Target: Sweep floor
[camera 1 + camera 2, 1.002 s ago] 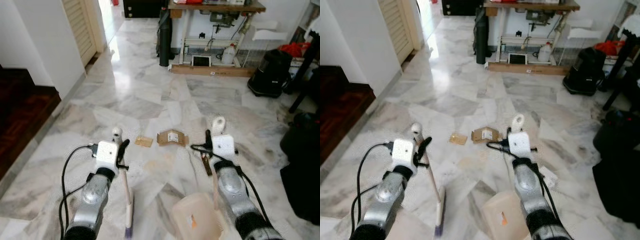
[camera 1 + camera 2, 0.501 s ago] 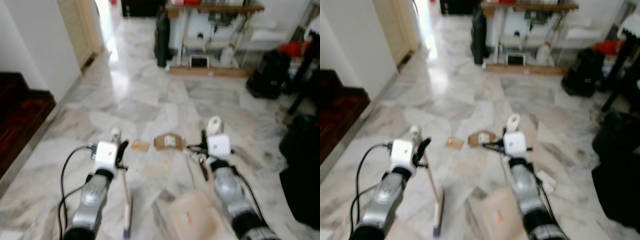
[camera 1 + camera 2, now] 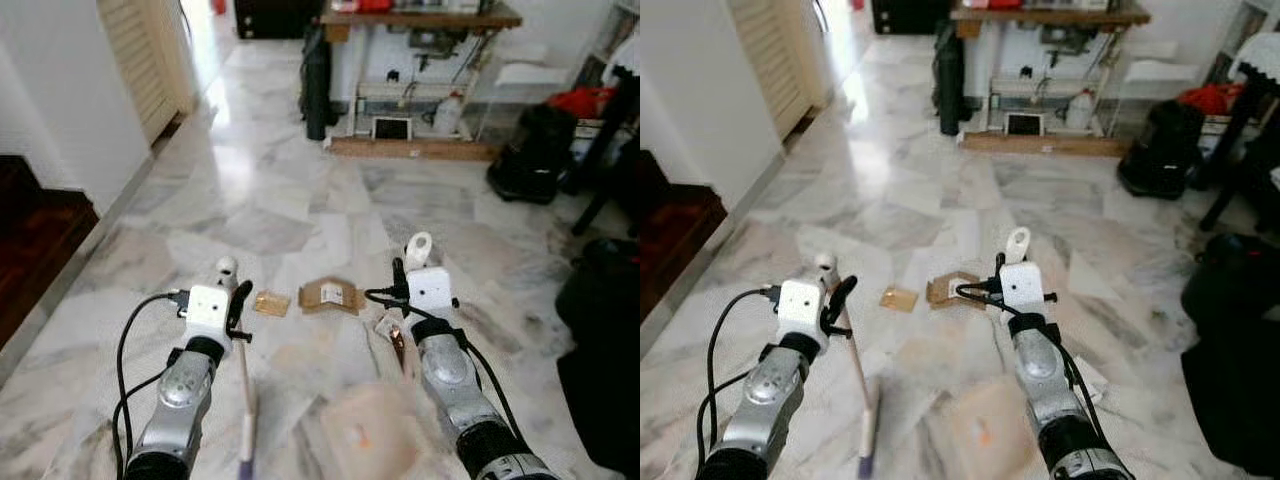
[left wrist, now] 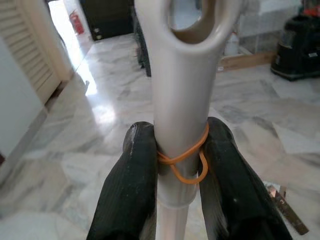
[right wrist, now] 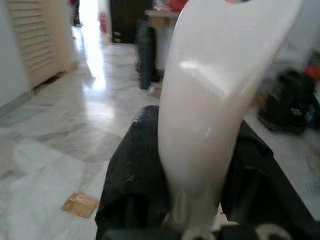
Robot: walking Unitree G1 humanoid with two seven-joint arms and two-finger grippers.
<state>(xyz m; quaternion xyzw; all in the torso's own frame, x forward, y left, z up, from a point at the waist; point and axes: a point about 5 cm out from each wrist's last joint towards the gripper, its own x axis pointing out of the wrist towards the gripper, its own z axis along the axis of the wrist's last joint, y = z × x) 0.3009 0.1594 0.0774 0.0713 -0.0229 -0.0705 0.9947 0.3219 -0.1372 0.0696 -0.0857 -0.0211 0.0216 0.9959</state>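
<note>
Marble floor (image 3: 270,200) runs from the robot's feet to a cluttered table (image 3: 420,18) at the far wall. Debris noted: a folded cardboard piece (image 3: 330,295) and a smaller cardboard scrap (image 3: 271,303), lying side by side just ahead of both arms.

Left gripper (image 4: 175,165) is clamped on the white broom handle (image 4: 186,100) just below its hanging loop (an orange rubber band circles the shaft at the fingers). From that gripper the handle slants down and back to the broom head (image 3: 246,455), near the robot's feet. Right gripper (image 3: 400,290) is closed round the white dustpan handle (image 5: 215,95); the tan dustpan (image 3: 365,440) rests blurred on the floor nearer the robot than the cardboard piece.

Judgement: the debris lies forward of the broom head, between the grippers, the scrap nearer the left. The broom must go beyond it and draw back toward the dustpan.
</note>
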